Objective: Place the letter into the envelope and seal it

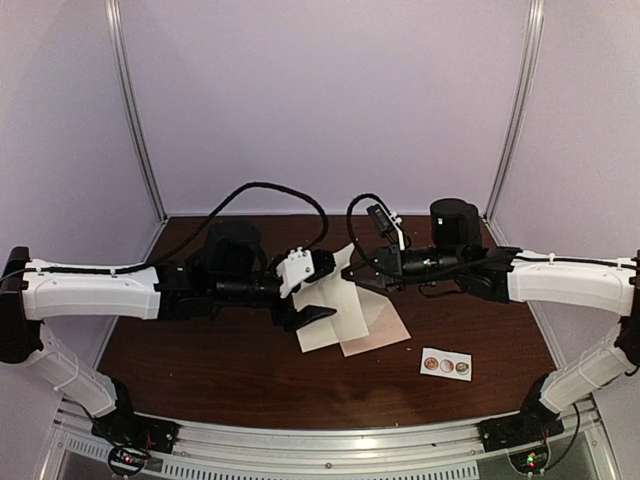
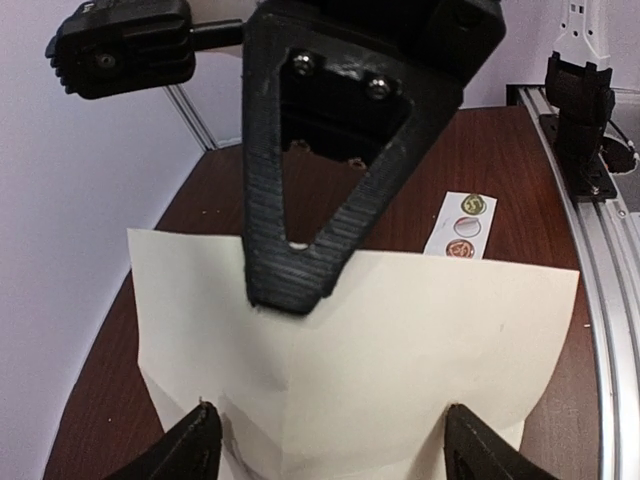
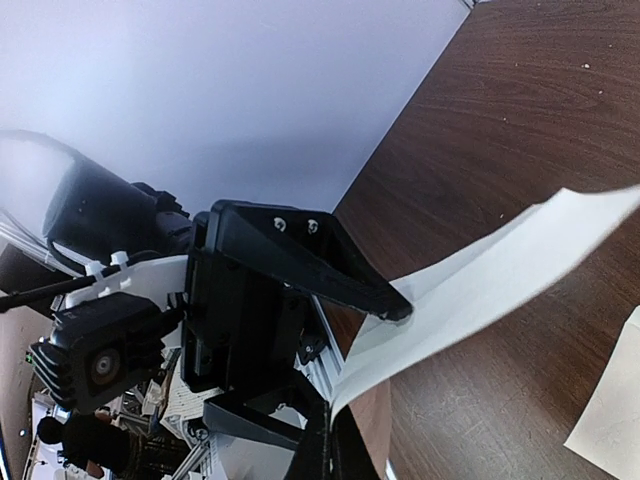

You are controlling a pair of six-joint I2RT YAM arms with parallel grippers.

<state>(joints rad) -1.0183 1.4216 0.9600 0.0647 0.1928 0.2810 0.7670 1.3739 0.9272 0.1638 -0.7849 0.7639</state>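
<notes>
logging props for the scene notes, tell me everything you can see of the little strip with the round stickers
The sticker strip is a small white rectangle, paper-like, carrying three round stickers in a row: brownish-orange, pale whitish and golden. It lies flat on the dark brown table, in its right front part, on the right arm's side, slightly skewed to the table edge. All three stickers look in place. Nothing touches it.

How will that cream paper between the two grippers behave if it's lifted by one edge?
Probably floppy: the cream paper bows along its span in the right wrist view. Likely very light, since it shows there as a thin sheet edge-on. It may crease easily; fold lines already run near the left gripper.
</notes>
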